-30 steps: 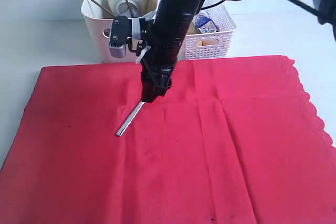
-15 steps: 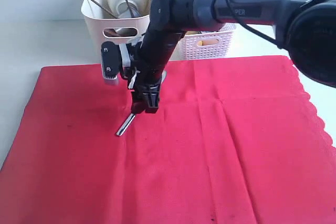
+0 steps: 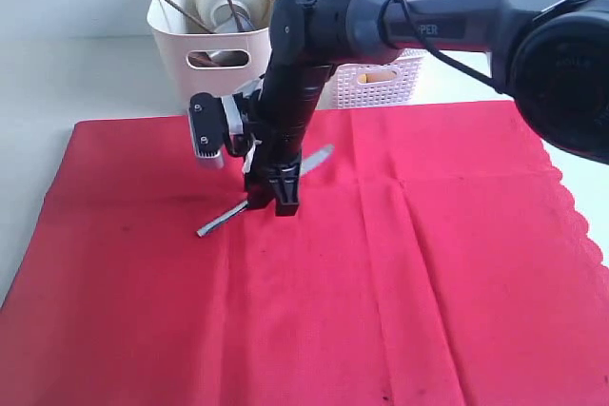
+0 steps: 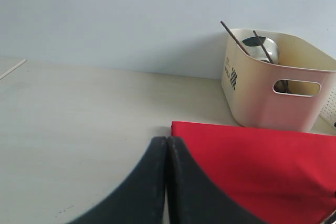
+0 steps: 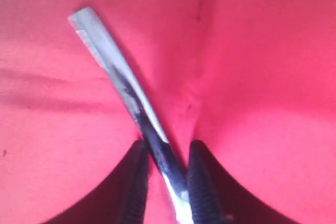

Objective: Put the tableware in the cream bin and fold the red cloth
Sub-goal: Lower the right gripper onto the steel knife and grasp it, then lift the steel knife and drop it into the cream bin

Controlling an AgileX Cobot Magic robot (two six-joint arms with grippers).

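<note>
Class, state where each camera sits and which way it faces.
Exterior: off the arms, faces across bright red cloth toward tall cream plastic bin; right arm shows.
Left wrist: low over the table, facing the bin; shut left gripper shows.
Right wrist: looks down on the silver table knife between right gripper fingers.
All share the cloth.

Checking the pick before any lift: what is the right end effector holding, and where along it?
The silver table knife, pinched near its middle, with the handle end sticking out ahead.

Knife [image 3: 219, 222] seemingly on cloth [image 3: 428, 263], bin [image 3: 171, 54] behind
</note>
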